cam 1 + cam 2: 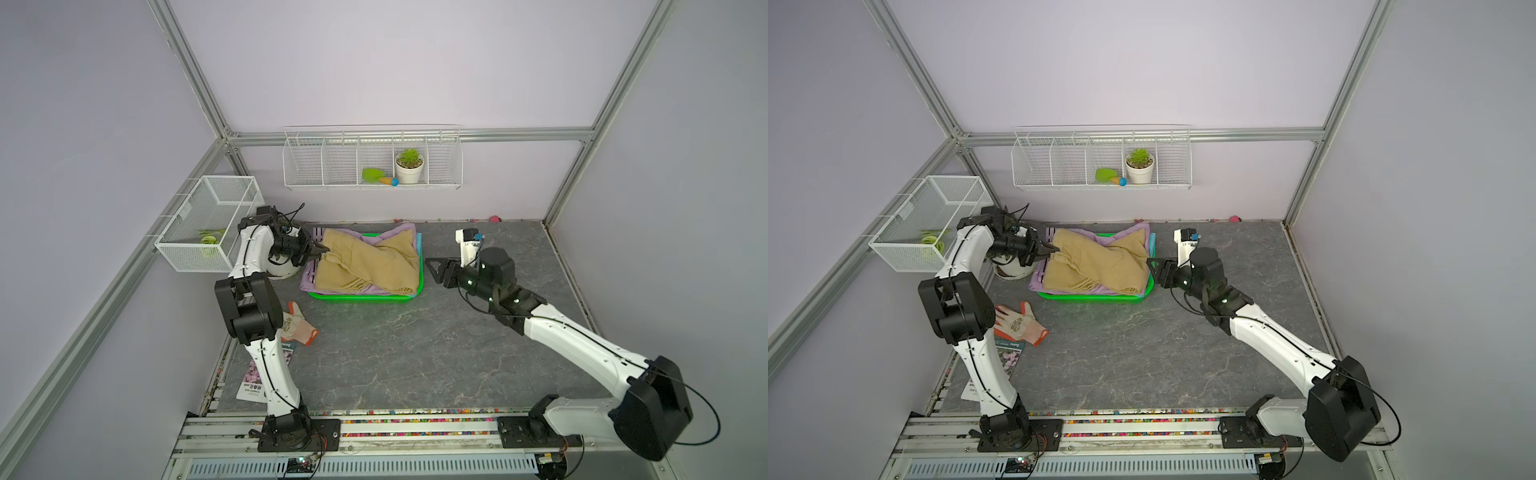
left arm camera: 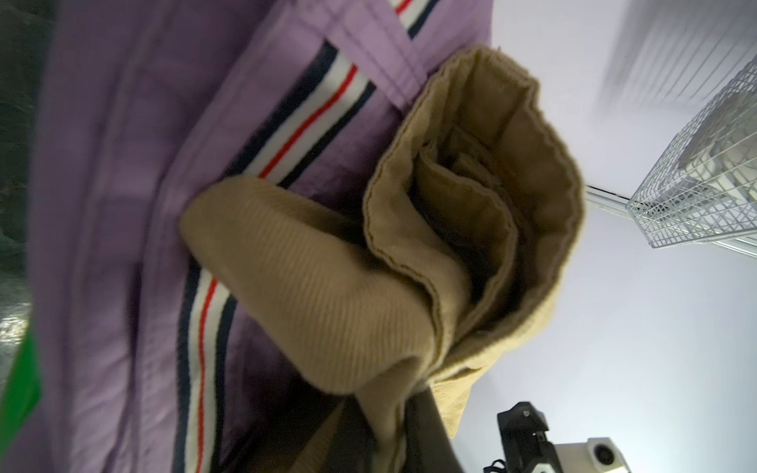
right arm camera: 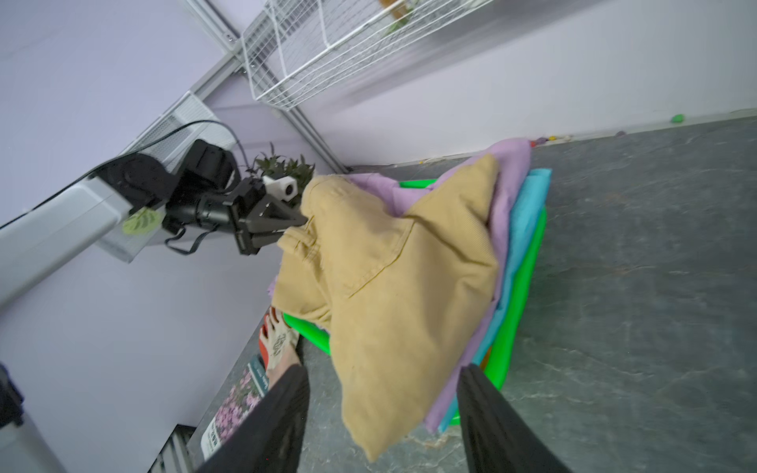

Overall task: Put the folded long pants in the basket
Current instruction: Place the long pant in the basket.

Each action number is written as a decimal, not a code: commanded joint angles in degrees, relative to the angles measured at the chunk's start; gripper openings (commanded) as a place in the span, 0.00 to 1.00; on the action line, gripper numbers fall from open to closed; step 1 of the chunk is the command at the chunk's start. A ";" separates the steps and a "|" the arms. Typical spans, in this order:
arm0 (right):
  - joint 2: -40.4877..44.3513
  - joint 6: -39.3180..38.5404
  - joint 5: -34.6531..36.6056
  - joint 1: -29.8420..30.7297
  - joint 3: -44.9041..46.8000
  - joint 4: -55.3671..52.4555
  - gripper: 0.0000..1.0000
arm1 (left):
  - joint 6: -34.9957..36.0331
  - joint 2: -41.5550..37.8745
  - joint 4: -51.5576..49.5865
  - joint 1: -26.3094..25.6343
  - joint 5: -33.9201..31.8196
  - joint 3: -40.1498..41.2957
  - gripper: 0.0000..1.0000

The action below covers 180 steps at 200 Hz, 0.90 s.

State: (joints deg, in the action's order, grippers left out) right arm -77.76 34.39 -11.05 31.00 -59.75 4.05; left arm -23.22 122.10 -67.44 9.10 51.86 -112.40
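The tan folded long pants (image 1: 365, 262) (image 1: 1096, 266) lie crumpled on top of a pile in the green basket (image 1: 365, 297) (image 1: 1092, 298). Under them are the lilac pair (image 1: 399, 230) with a striped waistband (image 2: 286, 155) and a teal pair (image 3: 528, 204). A sliver of orange cloth (image 3: 485, 356) shows at the bottom. My left gripper (image 1: 322, 250) (image 1: 1052, 249) (image 2: 393, 442) is shut on the tan pants' left edge, slightly lifted. Just right of the basket, my right gripper (image 1: 432, 268) (image 3: 383, 368) is open and holds nothing. The tan pants' corner (image 3: 381, 430) hangs in front of it.
An orange-fingered glove (image 1: 301, 324) and a seed packet (image 1: 257, 382) lie on the floor beside the left arm. A white plant pot (image 1: 282, 270) stands behind the left gripper. A mesh box (image 1: 208, 224) hangs on the left wall and a wire rack (image 1: 374, 162) on the back wall.
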 commanded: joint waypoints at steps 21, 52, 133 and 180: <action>-19.06 -4.42 -10.49 -2.39 -18.61 -16.10 0.61 | 0.41 -3.28 3.23 4.74 -2.02 1.96 0.00; -31.78 -4.82 -10.33 -3.62 -34.14 -22.82 0.60 | 0.37 -3.68 3.37 4.76 -1.93 2.24 0.00; -46.91 -8.06 -8.86 -4.89 -54.77 -32.05 0.55 | 0.18 -4.39 4.07 4.70 -1.76 3.06 0.00; -50.74 -8.20 -9.47 -5.06 -60.15 -33.91 0.55 | 0.19 -4.51 4.24 4.72 -1.39 3.66 0.00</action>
State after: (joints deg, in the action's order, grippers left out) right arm -126.39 27.35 -20.01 26.22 -116.81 -27.00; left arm -23.27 119.61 -65.82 9.34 51.40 -109.27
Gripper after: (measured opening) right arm 0.549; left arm 0.109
